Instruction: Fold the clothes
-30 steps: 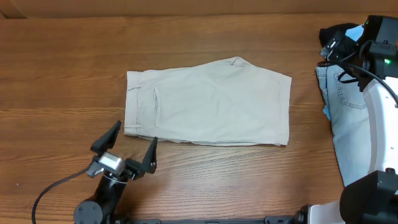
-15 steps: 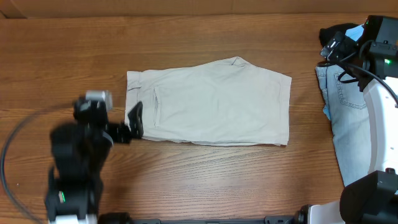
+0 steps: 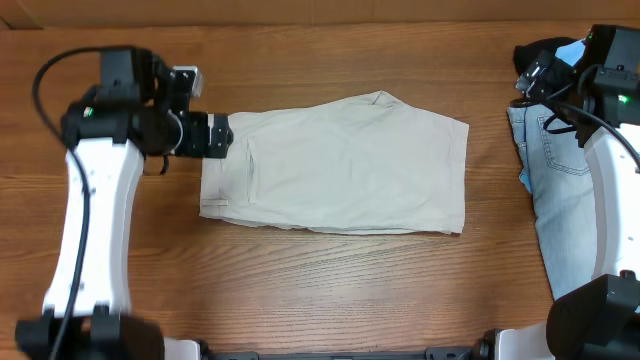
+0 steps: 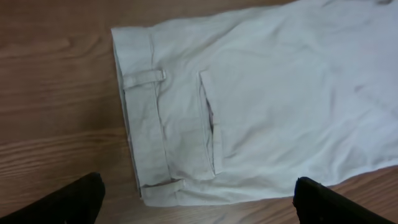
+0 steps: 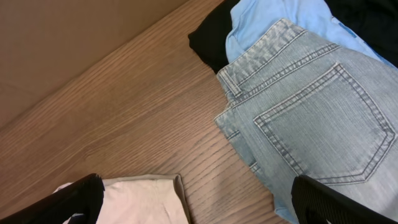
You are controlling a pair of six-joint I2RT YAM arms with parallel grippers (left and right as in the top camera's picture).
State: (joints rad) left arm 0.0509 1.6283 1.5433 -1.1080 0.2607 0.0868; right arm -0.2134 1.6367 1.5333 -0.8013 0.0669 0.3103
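Note:
The pale beige shorts [image 3: 340,165] lie flat in the middle of the table, waistband to the left. The left wrist view shows the waistband [image 4: 140,118] and the welt back pocket [image 4: 208,118]. My left gripper [image 3: 215,135] is open and empty, hovering at the waistband's upper end [image 4: 199,205]. My right gripper [image 5: 199,202] is open and empty at the far right. It is above bare table between a corner of the beige shorts [image 5: 143,199] and the light-blue denim shorts [image 5: 311,118]. A sky-blue garment [image 5: 280,18] and a black garment [image 5: 208,40] lie under the denim.
The denim shorts [image 3: 560,200] stretch along the table's right edge, partly under my right arm. A brown wall [image 5: 74,37] borders the table's far side. Bare wood lies to the left of and in front of the beige shorts.
My left arm has swung from the table's front edge up and back to the waistband end of the beige shorts. The right arm and the clothes have not moved.

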